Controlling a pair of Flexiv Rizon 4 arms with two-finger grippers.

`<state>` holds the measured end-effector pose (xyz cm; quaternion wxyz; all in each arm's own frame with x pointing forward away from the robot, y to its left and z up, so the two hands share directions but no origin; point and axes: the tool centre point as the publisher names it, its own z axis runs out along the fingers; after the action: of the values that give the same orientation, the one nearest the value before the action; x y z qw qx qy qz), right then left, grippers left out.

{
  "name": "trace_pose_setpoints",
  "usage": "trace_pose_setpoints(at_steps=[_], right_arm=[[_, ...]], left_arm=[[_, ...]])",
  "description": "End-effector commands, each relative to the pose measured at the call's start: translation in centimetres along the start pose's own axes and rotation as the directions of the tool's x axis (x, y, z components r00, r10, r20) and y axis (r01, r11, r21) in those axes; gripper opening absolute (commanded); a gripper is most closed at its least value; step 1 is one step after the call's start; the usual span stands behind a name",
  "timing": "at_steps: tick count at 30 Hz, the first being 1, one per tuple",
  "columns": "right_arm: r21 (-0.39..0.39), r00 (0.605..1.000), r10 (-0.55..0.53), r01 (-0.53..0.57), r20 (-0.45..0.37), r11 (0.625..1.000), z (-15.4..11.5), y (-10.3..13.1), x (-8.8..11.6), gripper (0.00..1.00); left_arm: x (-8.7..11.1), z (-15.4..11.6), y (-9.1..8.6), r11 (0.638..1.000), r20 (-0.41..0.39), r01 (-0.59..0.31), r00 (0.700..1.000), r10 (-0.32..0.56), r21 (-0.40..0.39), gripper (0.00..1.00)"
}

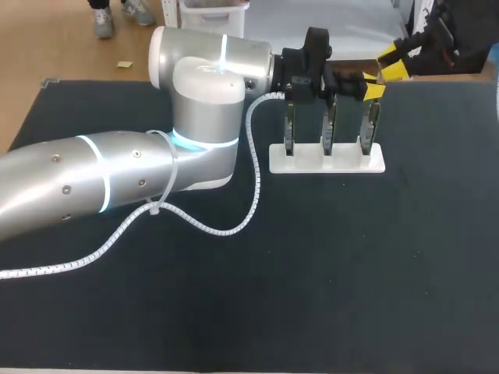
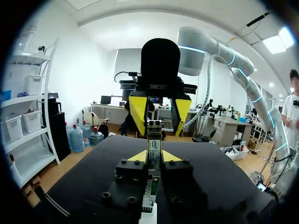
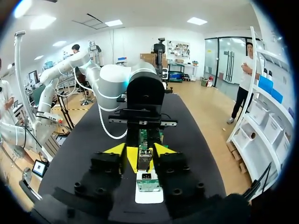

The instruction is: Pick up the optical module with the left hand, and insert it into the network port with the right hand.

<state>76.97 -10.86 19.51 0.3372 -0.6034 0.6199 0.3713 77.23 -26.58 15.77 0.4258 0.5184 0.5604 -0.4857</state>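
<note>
Nothing can be read with certainty. In the left wrist view the module (image 2: 154, 145), at the left gripper (image 2: 154, 157), bears a small white label with a dark round mark and fine print, too small to read.

The left edge of the head view is cutting off the left arm (image 1: 86, 183) and its white spiral cable (image 1: 47, 269), and the upper right corner is cutting away nearly everything behind the right gripper (image 1: 384, 78). At upper centre, three upright boards (image 1: 329, 128) in the white stand (image 1: 335, 165) are showing too small to tell their parts. In the left wrist view the left gripper (image 2: 154, 156) is hiding most of that stand beneath it.
</note>
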Motion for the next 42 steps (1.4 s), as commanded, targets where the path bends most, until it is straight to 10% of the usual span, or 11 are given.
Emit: trace_pose_setpoints(at_steps=[1, 10, 11, 12, 25, 42], right_arm=[[-0.001, 1.000, 0.000, 0.000, -0.001, 1.000, 0.0, -0.1, 0.0, 0.00], [0.000, 1.000, 0.000, 0.000, 0.003, 1.000, 0.0, -0.3, 0.0, 0.00], [0.000, 1.000, -0.001, 0.001, 0.004, 1.000, 0.0, -0.3, 0.0, 0.00], [0.000, 1.000, -0.001, 0.001, 0.004, 1.000, 0.0, -0.3, 0.0, 0.00], [0.004, 1.000, -0.005, 0.005, 0.009, 1.000, 0.0, -0.4, -0.1, 0.00], [0.010, 1.000, -0.003, 0.003, 0.011, 1.000, -0.2, -0.7, 0.0, 0.00]], left_arm=[[0.0, -0.1, -0.2, 1.000, 0.000, 0.000, 1.000, 0.000, -0.005, 0.00], [0.0, -0.1, -0.2, 1.000, 0.000, 0.000, 1.000, 0.000, -0.005, 0.00], [0.0, -0.1, -0.2, 1.000, 0.000, 0.000, 1.000, 0.000, -0.005, 0.27], [0.0, -0.1, -0.2, 1.000, 0.000, 0.000, 1.000, 0.000, -0.005, 1.00], [-0.1, -0.1, -0.3, 1.000, -0.008, -0.014, 1.000, 0.014, 0.000, 1.00], [0.4, -1.5, 0.0, 1.000, -0.205, -0.031, 0.978, 0.030, -0.002, 1.00]])
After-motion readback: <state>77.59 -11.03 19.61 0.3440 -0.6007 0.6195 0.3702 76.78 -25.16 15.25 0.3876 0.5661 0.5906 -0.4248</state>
